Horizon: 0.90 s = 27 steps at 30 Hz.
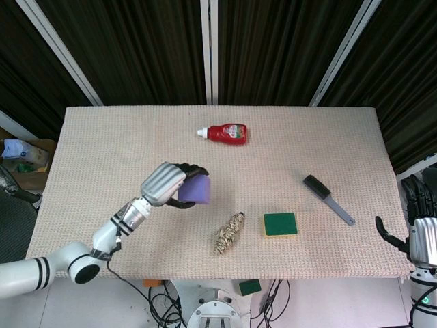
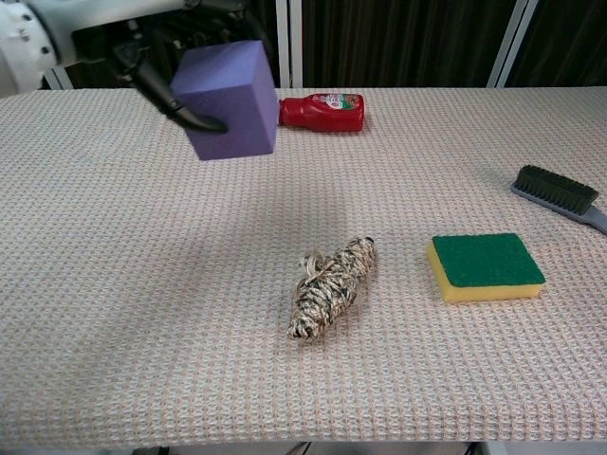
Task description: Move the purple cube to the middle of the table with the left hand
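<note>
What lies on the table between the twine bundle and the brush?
The yellow sponge with green top lies between the twine bundle and the brush; both views show it.

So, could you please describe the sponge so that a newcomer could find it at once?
Start at the table and go to its near edge, right of centre. The sponge lies flat there, between the twine bundle and the brush. It alone is a rectangle with a green top over yellow.
</note>
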{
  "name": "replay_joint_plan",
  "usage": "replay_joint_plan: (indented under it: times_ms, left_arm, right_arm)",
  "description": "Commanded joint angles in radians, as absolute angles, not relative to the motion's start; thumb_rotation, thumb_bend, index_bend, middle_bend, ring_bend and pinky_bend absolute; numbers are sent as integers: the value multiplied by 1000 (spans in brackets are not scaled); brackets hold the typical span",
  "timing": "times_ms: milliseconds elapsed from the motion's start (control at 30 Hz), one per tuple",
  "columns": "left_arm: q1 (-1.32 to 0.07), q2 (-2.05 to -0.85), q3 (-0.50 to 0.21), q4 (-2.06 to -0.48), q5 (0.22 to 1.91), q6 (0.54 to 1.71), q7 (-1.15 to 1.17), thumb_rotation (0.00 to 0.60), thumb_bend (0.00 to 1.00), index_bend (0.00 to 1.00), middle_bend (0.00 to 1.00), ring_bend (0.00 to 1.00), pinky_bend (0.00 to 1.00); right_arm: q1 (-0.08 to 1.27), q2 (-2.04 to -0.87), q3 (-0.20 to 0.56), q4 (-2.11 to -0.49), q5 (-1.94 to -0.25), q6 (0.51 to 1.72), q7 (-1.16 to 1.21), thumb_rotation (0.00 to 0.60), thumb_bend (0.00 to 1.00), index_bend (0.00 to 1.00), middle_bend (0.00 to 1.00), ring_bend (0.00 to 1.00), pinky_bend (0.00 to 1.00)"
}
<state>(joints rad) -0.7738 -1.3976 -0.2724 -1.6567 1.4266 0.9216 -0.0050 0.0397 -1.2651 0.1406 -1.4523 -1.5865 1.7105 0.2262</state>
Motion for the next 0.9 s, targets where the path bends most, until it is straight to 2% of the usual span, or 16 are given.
replay_joint_plan:
  times_ms: [33,233,767,800,867,900]
  left_arm:
    - [-931,-1561,-373,-1457,1313,811,-34,600,329,542,617,509,581]
    - [-1065,-1724,-404,-1220,1213,716,-44,600,330,542,617,509,581]
    - [-1247,-2001,-427,-806,1178,683,-119,600,325,539,616,507,581]
    - [-1252,-2009,-424,-791,1177,675,-124,600,320,514,607,503,581]
    - [-1262,-2021,-411,-766,1182,650,-136,600,305,376,537,477,578]
    - [-1265,-2022,-405,-760,1184,636,-143,600,290,256,454,440,568]
  right_arm:
    - [46,-1260,135,-1465,-1597,1703,212,600,326,0,0,0,0]
    - [56,-1256,131,-1478,-1601,1687,195,600,326,0,0,0,0]
    - [72,-1284,129,-1436,-1578,1653,210,600,326,0,0,0,0]
    - [72,-1284,128,-1436,-1578,1654,209,600,326,0,0,0,0]
    - [71,-1284,129,-1435,-1576,1654,210,600,326,0,0,0,0]
    - [71,-1283,129,-1434,-1574,1654,211,600,326,0,0,0,0]
